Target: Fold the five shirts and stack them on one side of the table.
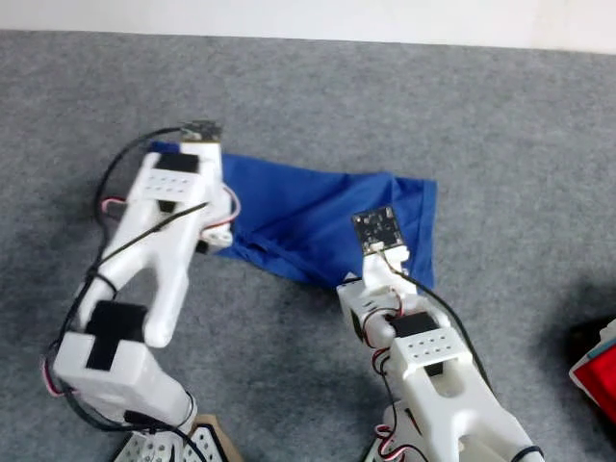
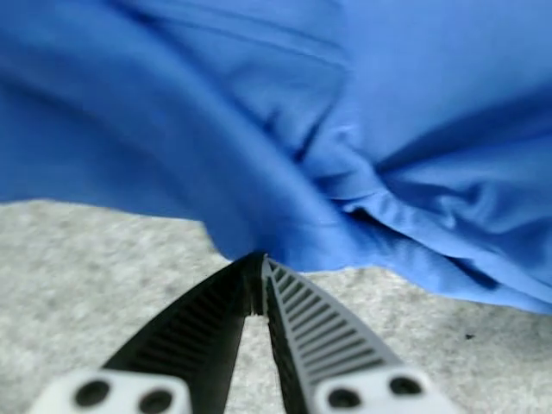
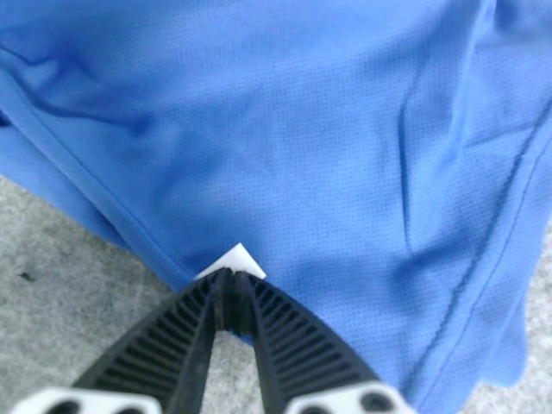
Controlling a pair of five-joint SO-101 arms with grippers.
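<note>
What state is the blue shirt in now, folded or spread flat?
Partly folded, not neatly: the blue shirt looks doubled with creases, and the right gripper pinches its edge.

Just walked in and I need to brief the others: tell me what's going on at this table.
Two robot arms are working on one blue shirt that lies rumpled on the grey table. The left gripper is shut on nothing, just above the shirt's edge nearest the arms at one end. The right gripper is shut on that same edge farther along, beside a small white tag. The shirt is not yet neatly folded.
</note>
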